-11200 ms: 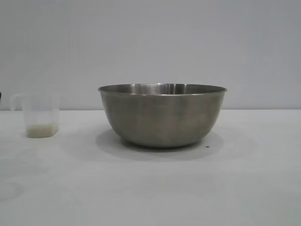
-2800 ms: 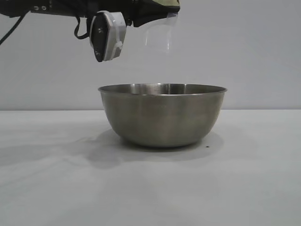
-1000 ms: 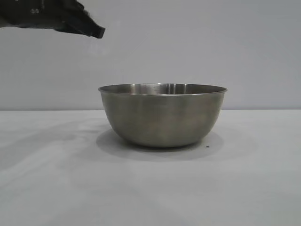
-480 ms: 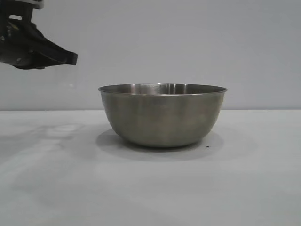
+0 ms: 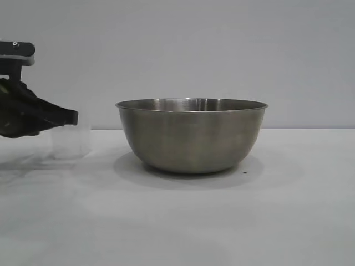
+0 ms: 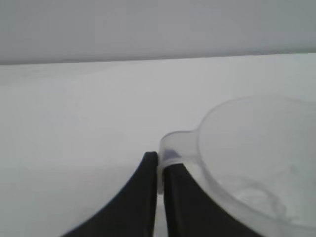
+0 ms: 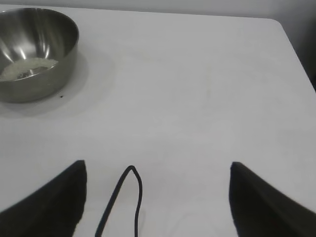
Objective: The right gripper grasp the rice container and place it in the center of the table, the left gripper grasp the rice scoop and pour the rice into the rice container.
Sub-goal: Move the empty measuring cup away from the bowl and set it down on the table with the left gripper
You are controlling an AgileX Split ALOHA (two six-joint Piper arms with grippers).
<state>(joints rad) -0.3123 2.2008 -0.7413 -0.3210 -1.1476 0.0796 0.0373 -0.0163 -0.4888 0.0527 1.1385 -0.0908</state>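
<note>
Step in hand: the left gripper (image 6: 159, 168) is setting the empty scoop (image 5: 71, 139) back down on the table (image 5: 222, 221), to the left of the bowl (image 5: 191, 134).
Left jaws: pressed together on the scoop's handle (image 6: 170, 147), pinching it.
Right gripper (image 7: 157, 170): parked well away from the bowl, its jaws spread wide and holding nothing.
Rice (image 7: 24, 68): a thin pale layer in the bottom of the bowl; the scoop looks empty.
Doing it well: I would keep the scoop upright and lower it until its base rests flat on the table, then open the jaws and draw straight back off the handle so it does not tip.
Change from earlier: a few seconds ago the scoop was tilted high above the bowl's rim; now it is low near the table, at the left side where it first stood with rice in it.
</note>
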